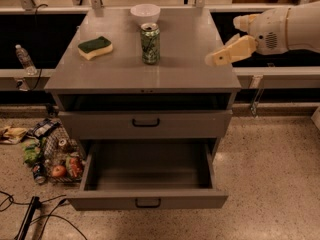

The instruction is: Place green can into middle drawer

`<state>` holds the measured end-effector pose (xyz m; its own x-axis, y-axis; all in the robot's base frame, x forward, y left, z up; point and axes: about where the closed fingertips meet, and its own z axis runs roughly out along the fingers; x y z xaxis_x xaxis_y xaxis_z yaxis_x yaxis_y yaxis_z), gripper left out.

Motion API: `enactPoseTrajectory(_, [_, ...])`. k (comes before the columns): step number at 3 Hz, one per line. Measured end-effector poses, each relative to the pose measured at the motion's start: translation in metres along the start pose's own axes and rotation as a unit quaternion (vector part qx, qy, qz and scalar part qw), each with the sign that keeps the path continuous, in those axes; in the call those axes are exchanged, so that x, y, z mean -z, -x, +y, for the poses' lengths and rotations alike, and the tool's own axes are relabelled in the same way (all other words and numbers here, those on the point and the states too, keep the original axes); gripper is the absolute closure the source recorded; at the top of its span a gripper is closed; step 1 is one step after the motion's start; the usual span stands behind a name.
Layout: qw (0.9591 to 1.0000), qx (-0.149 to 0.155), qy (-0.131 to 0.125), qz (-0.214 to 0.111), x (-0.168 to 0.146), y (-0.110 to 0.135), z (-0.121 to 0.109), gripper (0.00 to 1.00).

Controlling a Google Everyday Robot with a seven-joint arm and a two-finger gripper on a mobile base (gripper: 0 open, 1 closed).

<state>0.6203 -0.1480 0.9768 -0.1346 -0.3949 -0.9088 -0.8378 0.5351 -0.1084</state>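
Observation:
The green can point(150, 44) stands upright on the grey cabinet top point(125, 71), near the middle, in front of a white bowl. The middle drawer point(148, 201) is pulled open, with nothing in it, a small black handle on its front. The drawer above it point(146, 123) is shut. My gripper point(216, 59) comes in from the right on a white arm, over the right edge of the cabinet top, about a hand's width right of the can and not touching it.
A white bowl point(146, 12) sits behind the can. A green and yellow sponge point(95, 47) lies at the left of the top. A basket of clutter point(56, 156) and cables point(35, 216) lie on the floor at the left. A water bottle point(24, 59) stands on the left ledge.

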Motion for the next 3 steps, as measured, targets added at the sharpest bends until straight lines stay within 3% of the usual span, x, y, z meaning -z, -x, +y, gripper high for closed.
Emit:
enactPoseTrajectory(1, [0.9993,-0.021,-0.029,0.011,-0.055,0.0,0.0,0.0])
enactPoseTrajectory(2, [0.9991,-0.027,-0.031,0.007,-0.059,0.001,-0.001,0.0])
enactPoseTrajectory(3, [0.9972,-0.063,-0.038,-0.013,-0.077,0.008,-0.01,0.0])
